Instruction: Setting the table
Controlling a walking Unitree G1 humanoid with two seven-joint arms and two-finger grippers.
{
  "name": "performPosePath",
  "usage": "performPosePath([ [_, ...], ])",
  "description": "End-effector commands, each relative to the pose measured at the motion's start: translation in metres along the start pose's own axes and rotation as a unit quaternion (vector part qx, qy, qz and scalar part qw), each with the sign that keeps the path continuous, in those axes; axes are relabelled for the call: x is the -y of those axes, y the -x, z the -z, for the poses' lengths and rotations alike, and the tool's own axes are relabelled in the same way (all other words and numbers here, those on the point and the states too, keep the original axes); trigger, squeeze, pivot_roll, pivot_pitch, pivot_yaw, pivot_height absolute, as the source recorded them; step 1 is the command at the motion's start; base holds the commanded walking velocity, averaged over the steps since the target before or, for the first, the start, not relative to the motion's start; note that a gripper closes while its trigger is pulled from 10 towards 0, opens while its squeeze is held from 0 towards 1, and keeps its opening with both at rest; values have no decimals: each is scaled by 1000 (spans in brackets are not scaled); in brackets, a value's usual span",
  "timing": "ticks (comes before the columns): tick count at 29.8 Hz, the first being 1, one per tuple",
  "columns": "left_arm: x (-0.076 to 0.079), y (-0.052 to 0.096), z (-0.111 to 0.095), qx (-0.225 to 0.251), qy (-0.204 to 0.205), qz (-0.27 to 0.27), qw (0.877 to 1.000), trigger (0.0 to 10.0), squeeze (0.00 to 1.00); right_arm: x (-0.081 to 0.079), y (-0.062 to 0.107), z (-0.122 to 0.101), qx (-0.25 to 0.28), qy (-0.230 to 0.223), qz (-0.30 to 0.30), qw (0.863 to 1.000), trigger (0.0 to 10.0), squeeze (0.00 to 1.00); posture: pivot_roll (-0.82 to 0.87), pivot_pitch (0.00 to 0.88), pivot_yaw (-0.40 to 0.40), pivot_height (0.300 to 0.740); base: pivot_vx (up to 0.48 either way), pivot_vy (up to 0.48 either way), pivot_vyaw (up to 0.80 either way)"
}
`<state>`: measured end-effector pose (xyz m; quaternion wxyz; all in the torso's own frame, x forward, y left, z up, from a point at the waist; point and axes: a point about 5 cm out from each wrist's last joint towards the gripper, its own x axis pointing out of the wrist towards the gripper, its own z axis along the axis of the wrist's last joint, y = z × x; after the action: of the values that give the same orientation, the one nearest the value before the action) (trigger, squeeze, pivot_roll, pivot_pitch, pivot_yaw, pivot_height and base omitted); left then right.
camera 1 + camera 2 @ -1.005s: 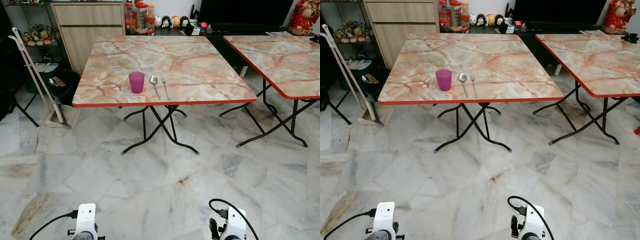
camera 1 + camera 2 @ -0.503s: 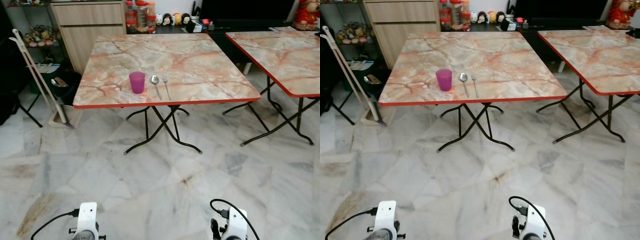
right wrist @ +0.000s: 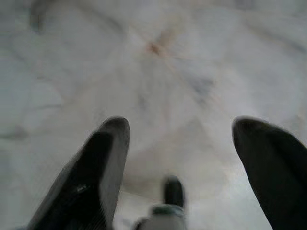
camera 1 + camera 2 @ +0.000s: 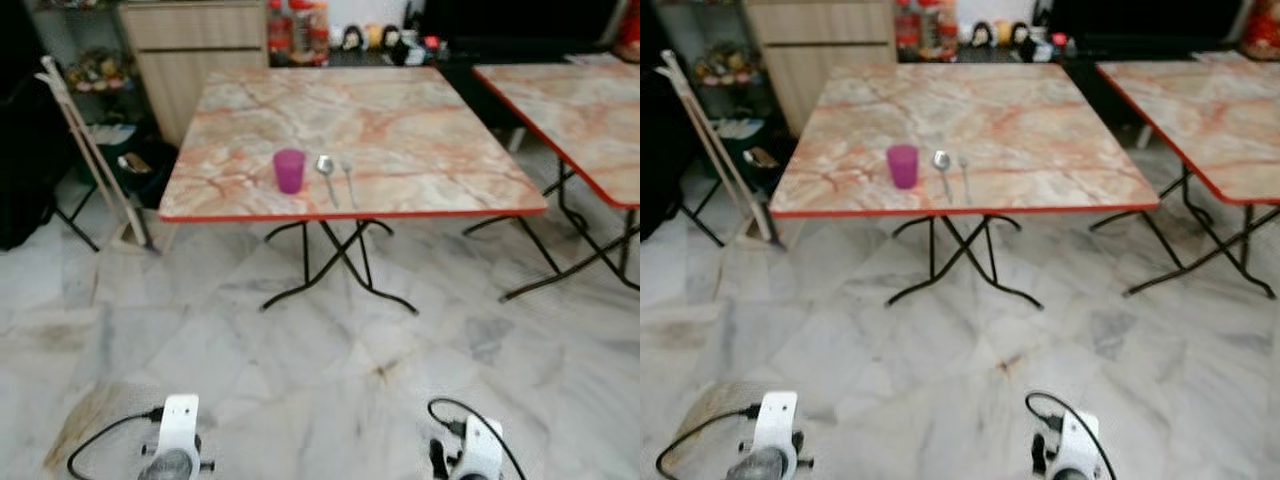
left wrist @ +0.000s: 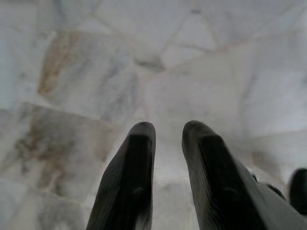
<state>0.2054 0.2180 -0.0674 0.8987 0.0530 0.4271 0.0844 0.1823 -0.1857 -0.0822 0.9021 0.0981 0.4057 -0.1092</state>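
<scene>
A purple cup (image 4: 289,170) stands near the front edge of the marble-topped folding table (image 4: 420,170). Just right of it lie a spoon (image 4: 326,175) and a fork (image 4: 348,182), side by side. Both arms hang low over the marble floor, well short of the table. My left gripper (image 5: 168,132) points at the floor, its fingers close together with nothing between them. My right gripper (image 3: 184,129) is open wide over the floor and holds nothing.
A second marble table (image 4: 580,110) stands to the right. A broom and dustpan (image 4: 100,160) lean at the left beside a wooden cabinet (image 4: 195,50). Jars and figurines (image 4: 340,30) line the back counter. Open floor lies between me and the table.
The whole picture has shifted and blurred, so the camera has moved. The cup, spoon and fork keep their places on the table. Both arms still hang low.
</scene>
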Motion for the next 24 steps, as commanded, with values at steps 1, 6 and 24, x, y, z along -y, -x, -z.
performPosePath([
  [1, 5, 0, -2, 0, -5, 8, 1000, 10000, 0, 8, 1, 3, -5, 2, 10, 1000, 10000, 0, -8, 0, 7, 740, 247, 0, 0],
  [6, 5, 0, -1, -1, -9, 9, 1000, 10000, 0, 7, 2, 5, -8, 9, 8, 1000, 10000, 0, -8, 0, 7, 740, 249, 0, 425],
  [24, 6, -1, -5, 3, 0, 7, 1000, 10000, 0, 9, 1, 3, -6, 2, 12, 1000, 10000, 0, -5, 0, -3, 740, 249, 0, 122],
])
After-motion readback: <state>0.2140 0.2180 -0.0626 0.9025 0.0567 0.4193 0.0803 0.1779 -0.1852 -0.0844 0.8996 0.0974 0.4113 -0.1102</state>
